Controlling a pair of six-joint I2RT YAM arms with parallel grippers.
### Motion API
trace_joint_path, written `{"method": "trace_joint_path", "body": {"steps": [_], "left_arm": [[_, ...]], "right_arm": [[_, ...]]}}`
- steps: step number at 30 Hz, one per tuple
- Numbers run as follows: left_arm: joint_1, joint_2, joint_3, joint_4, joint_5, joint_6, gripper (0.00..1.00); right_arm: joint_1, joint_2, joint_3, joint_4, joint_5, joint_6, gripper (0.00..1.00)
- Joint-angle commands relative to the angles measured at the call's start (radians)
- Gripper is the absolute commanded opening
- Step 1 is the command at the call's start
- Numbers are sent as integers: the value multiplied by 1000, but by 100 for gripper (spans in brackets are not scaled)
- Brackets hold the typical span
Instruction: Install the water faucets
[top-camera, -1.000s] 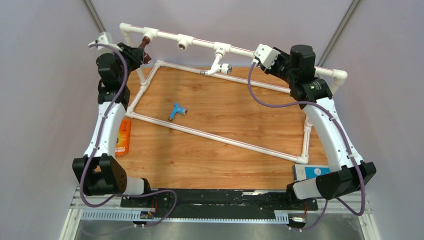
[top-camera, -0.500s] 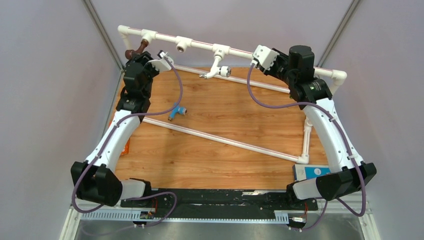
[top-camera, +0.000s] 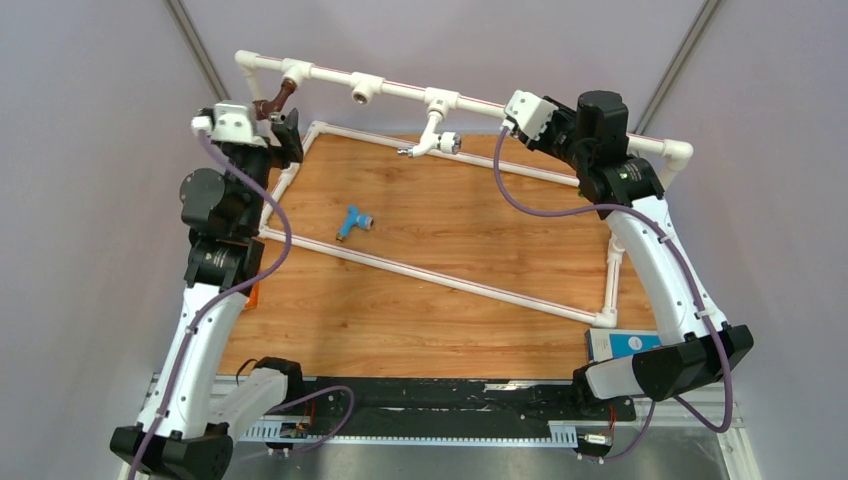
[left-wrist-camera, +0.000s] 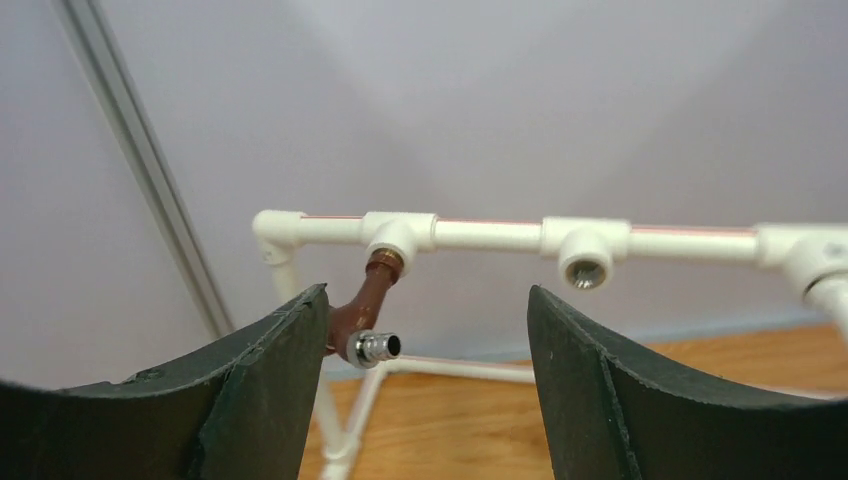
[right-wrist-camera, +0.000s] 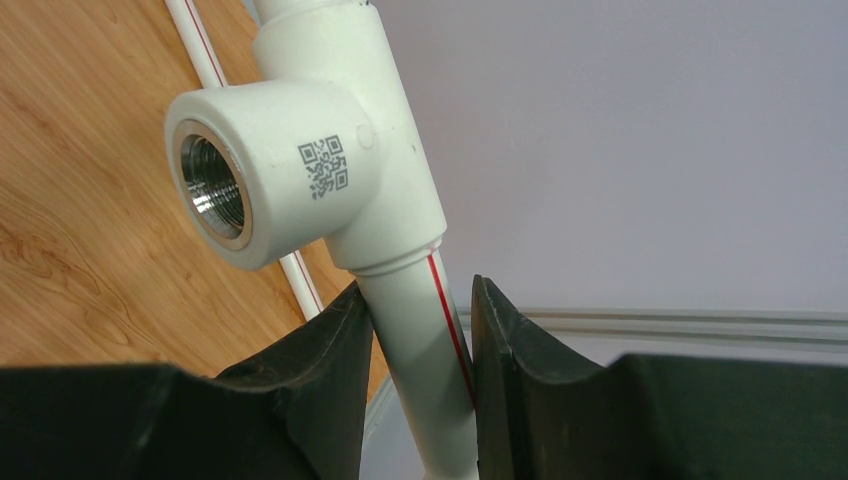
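White pipe frame (top-camera: 470, 285) with red stripe; dark brown faucet (top-camera: 271, 103), light blue faucet (top-camera: 352, 220), white faucet (top-camera: 432, 131); wood-grain tabletop (top-camera: 450, 225).

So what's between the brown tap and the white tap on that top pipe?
One empty tee socket, its threaded hole unfilled. The top view shows it between the brown tap and the white tap.

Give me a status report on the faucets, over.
Left gripper open, facing the brown faucet, seated in the pipe. Right gripper shut on the pipe. White faucet fitted; blue faucet loose on the table. Nothing in the way.
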Motion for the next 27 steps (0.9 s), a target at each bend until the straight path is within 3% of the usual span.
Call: {"method": "trace_joint_path", "body": {"steps": [1, 3, 7, 11, 19, 27], "left_arm": [[16, -70, -36, 50, -195, -577, 78], [34, -99, -57, 24, -276, -760, 75], [127, -117, -111, -12, -267, -1120, 74], [307, -78, -174, 27, -81, -1439, 74], [387, 128, -163, 234, 166, -1719, 84], [401, 280, -87, 314, 277, -1791, 82]], "right_arm": [[45, 48, -15, -67, -107, 159, 0], [48, 50, -12, -68, -110, 159, 0], [49, 47, -15, -67, -110, 159, 0], [49, 41, -21, -67, -112, 159, 0], [54, 38, -21, -63, -110, 159, 0], [54, 34, -24, -59, -108, 154, 0]]}}
